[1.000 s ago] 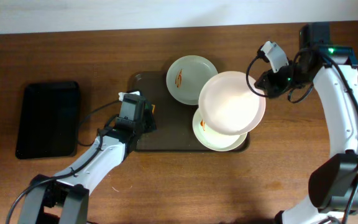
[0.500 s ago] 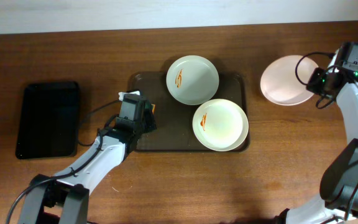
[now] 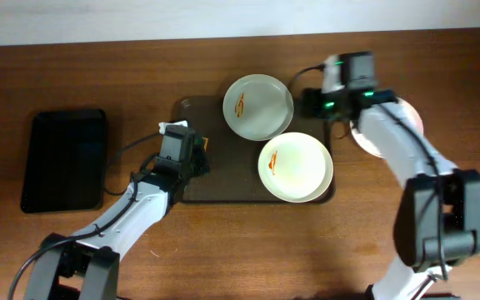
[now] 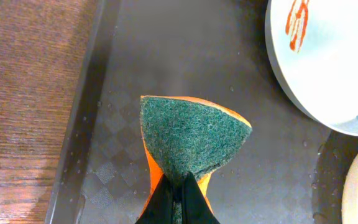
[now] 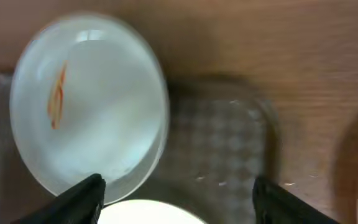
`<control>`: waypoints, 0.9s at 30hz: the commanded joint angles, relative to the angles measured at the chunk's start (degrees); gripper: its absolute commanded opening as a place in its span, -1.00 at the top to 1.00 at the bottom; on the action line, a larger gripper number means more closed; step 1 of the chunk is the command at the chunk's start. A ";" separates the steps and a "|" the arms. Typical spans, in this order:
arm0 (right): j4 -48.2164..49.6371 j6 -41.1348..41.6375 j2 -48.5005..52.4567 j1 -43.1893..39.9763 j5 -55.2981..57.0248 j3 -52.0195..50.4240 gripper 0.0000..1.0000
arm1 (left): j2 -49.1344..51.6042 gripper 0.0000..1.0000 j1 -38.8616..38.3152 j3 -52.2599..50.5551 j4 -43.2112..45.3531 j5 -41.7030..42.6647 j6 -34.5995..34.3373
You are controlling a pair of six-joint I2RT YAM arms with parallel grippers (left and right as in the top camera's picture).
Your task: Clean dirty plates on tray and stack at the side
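Brown tray [image 3: 211, 125], long axis left-right, holds two plates [image 3: 258, 107].

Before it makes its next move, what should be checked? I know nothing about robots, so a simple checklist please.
1. Is the left gripper holding the sponge: ok, shut on it over the tray.
2. Is the right gripper free to grab: ok, open and empty.
3. Is the grey-green plate clean: not ok, orange smear.
4. Is the cream plate clean: not ok, orange smear.
5. Is the plate set aside clean: cannot tell, the right arm hides most of it.
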 commanded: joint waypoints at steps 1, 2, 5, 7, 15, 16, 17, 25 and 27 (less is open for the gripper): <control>6.62 5.66 7.15 4.70 9.44 -0.31 -0.33 | 0.17 1.00 -0.02 -0.28 0.07 0.22 -0.48; 8.46 7.08 9.22 4.81 7.69 -0.31 -0.30 | 0.17 1.00 -0.02 -0.28 0.04 0.24 -0.48; 12.72 7.74 14.10 4.81 4.04 -0.31 -0.23 | 0.17 1.00 -0.02 -0.28 0.13 0.24 -0.50; 13.33 7.74 14.93 4.81 4.00 -0.31 0.26 | 0.17 1.00 -0.02 -0.28 0.17 0.22 -0.48; 11.06 7.76 14.91 15.10 -0.35 -0.31 0.92 | 0.17 1.00 -0.02 -0.28 0.09 0.20 -0.48; 9.97 7.85 14.91 15.93 0.44 -0.31 0.92 | 0.17 1.00 -0.02 -0.28 0.09 0.20 -0.48; 7.93 9.07 14.93 16.98 3.23 -0.31 0.91 | 0.15 1.00 -0.02 -0.28 0.11 0.22 -0.48; -4.83 13.22 14.91 21.62 3.61 -0.31 0.91 | 0.15 1.00 -0.02 -0.28 1.84 0.26 -0.55; -5.18 16.94 14.91 21.62 2.58 -0.31 0.91 | 0.15 1.00 -0.02 -0.28 1.84 0.22 -2.51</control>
